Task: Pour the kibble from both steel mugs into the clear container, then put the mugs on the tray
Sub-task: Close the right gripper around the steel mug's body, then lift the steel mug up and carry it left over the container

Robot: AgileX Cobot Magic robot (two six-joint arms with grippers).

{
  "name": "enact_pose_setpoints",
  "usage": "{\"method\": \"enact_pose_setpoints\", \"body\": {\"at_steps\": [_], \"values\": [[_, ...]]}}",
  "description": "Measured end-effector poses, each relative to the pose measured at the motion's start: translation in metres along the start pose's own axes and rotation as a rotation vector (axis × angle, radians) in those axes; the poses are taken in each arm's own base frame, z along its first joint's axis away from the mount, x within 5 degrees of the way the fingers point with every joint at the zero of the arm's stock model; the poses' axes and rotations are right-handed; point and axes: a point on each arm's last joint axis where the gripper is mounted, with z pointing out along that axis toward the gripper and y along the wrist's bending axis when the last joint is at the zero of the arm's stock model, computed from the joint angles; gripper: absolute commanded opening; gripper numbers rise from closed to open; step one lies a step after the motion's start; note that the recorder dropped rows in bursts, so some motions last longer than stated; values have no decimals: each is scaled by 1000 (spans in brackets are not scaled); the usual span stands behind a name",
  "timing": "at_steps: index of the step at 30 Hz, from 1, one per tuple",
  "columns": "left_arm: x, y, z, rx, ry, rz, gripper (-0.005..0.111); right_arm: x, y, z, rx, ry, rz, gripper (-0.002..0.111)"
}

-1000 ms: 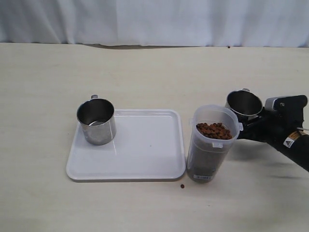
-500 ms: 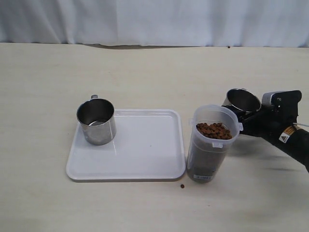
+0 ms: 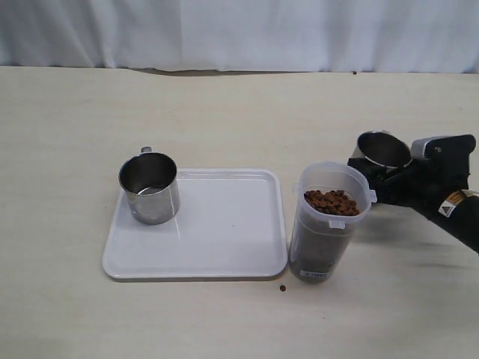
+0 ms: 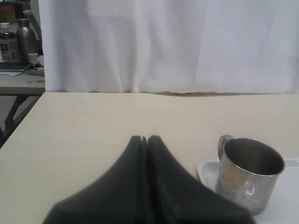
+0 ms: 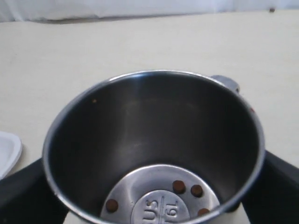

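grips the held steel mug [image 3: 384,152] with the right end effector [image 3: 385,166], one dark finger [image 5: 18,198] pressed against each side of the mug's wall. places that mug just behind and to the right of the clear container [image 3: 329,243], close to its rim, mouth upward and leaning slightly. cannot tell whether its base touches the table [image 3: 75,112]. reveals, in the right wrist view, a nearly empty inside with only a few leftover pellets [image 5: 178,186] on the stamped bottom.

holds the left end effector [image 4: 144,140] fully closed, fingertips pressed together with nothing between them, above the table and short of the tray [image 3: 224,239]. falls outside the exterior view.

shows the clear container upright on the table, just beside the tray's right edge. cannot tell whether the two touch. shows kibble [image 3: 331,202] inside it, well below the rim.

shows the other steel mug [image 3: 150,187] upright on the tray's far left corner, handle turned away from the exterior camera, no kibble visible inside. puts it well apart from the clear container, with the width of the tray between them.

shows one stray pellet [image 3: 283,289] on the table, just in front of where tray and container meet, and a second stray pellet [image 3: 354,72] far back, near the foot of the white curtain [image 3: 239,30].
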Motion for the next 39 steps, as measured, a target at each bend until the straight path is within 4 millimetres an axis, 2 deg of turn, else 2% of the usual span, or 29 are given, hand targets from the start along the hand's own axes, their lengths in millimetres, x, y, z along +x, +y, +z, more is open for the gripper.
{"method": "enact_pose_setpoints", "body": {"at_steps": [5,13,20,23,28,34,39], "values": [[0,0,0,0,0,2,0,-44,2,-14,45,-121,-55,5],[0,0,0,0,0,2,0,-103,14,-48,86,-165,-103,5],[0,0,0,0,0,2,0,-135,38,-71,-38,-276,-47,5],[0,0,0,0,0,2,0,-141,58,-73,-107,-291,-64,5],[0,0,0,0,0,2,0,-146,107,-65,-268,-262,-110,5],[0,0,0,0,0,2,0,-158,161,-58,-366,-248,-151,5],[0,0,0,0,0,2,0,-150,197,-55,-448,-228,-162,5]]}}
